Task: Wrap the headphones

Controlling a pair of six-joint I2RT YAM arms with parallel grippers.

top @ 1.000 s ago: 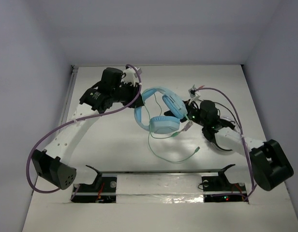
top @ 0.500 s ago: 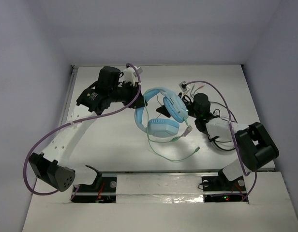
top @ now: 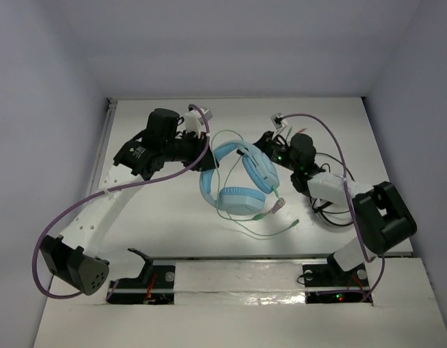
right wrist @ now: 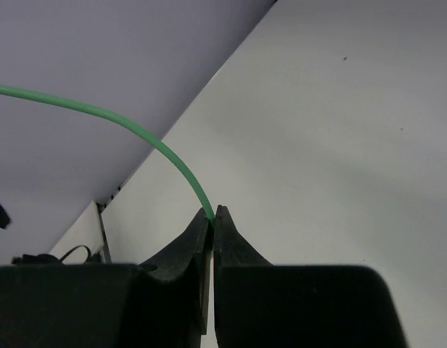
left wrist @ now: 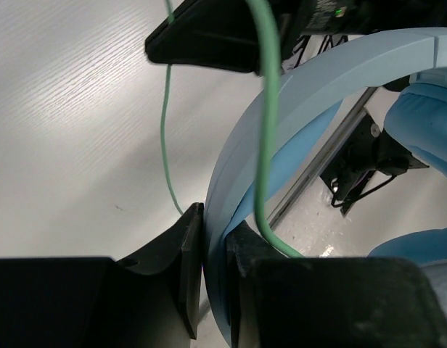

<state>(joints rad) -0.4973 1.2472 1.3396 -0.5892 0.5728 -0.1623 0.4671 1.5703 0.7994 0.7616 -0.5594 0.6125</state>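
The light blue headphones (top: 238, 181) hang from my left gripper above the middle of the table, ear cups (top: 242, 200) toward the near side. My left gripper (top: 207, 156) is shut on the blue headband (left wrist: 296, 101), which passes between its jaws in the left wrist view. The thin green cable (top: 263, 232) loops over the headband (top: 222, 154) and trails toward the near edge, ending in plugs (top: 276, 206). My right gripper (top: 258, 140) is behind the right ear cup, shut on the green cable (right wrist: 165, 156), which arcs up and left from its tips (right wrist: 212, 214).
A black cable bundle (top: 332, 210) lies under my right arm at the right. White walls stand behind and to both sides. A metal rail (top: 238, 259) and brackets run along the near edge between the arm bases.
My right gripper has moved back and left around the headphones and has closed on the green cable. The cable now loops over the headband. The left gripper has kept its grip.
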